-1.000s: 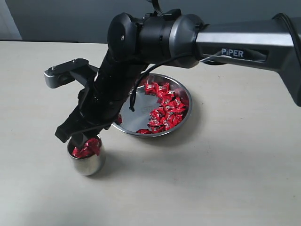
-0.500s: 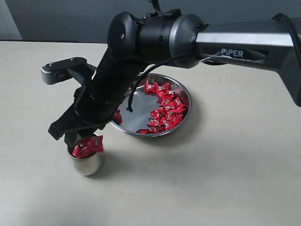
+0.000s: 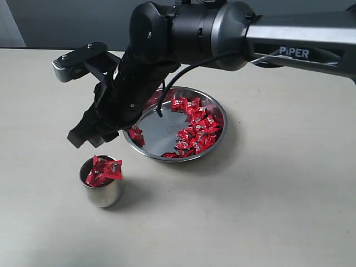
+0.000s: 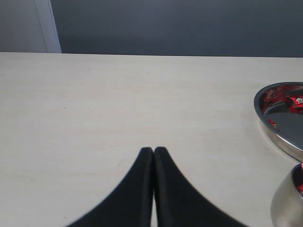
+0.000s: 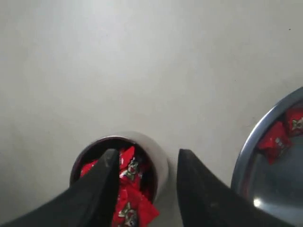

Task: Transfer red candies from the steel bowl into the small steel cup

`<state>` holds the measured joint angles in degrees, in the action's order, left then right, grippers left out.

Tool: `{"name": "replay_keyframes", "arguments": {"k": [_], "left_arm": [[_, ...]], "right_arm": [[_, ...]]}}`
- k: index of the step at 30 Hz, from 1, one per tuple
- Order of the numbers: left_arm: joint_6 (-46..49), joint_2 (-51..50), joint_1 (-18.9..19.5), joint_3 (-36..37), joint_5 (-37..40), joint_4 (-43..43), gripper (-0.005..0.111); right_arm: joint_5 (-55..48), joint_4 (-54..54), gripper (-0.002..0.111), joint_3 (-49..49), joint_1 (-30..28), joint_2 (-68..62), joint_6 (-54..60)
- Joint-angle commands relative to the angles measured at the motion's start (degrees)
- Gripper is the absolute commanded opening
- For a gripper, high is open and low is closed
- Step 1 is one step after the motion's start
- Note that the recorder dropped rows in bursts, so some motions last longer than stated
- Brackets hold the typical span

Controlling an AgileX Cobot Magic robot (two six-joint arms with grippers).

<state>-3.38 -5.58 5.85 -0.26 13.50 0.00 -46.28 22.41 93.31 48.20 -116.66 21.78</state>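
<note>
1. Right gripper (image 3: 89, 136) hangs just above the small steel cup (image 3: 103, 194), jaws wide apart, nothing between them.
2. Red candies (image 3: 103, 170) heap over the cup's rim; plenty more lie in the steel bowl (image 3: 150, 136) just beside it.
3. Trouble ahead: one more drop on that heap could slide off onto the table (image 3: 267, 211).
4. A low pass may clip and tip the cup.

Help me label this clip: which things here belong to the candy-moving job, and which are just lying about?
Job:
- red candies, in bowl and cup
- steel bowl
- small steel cup
- right gripper, open over the cup

Just there:
- left gripper, shut, holding nothing
- table
- grey wall
</note>
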Motion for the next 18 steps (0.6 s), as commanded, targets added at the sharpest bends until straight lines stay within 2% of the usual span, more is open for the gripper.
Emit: {"name": "replay_keyframes", "arguments": {"k": [1,18], "left_arm": [[-0.1,0.3,-0.3,0.3,-0.1,0.0,0.0],[-0.1,0.3,-0.3,0.3,-0.1,0.0,0.0]], "right_arm": [[0.7,-5.3,0.039,0.2,-0.2,1.1,-2.7],[3.6,-21.3,0.039,0.2,-0.8,1.2,-13.3]]}}
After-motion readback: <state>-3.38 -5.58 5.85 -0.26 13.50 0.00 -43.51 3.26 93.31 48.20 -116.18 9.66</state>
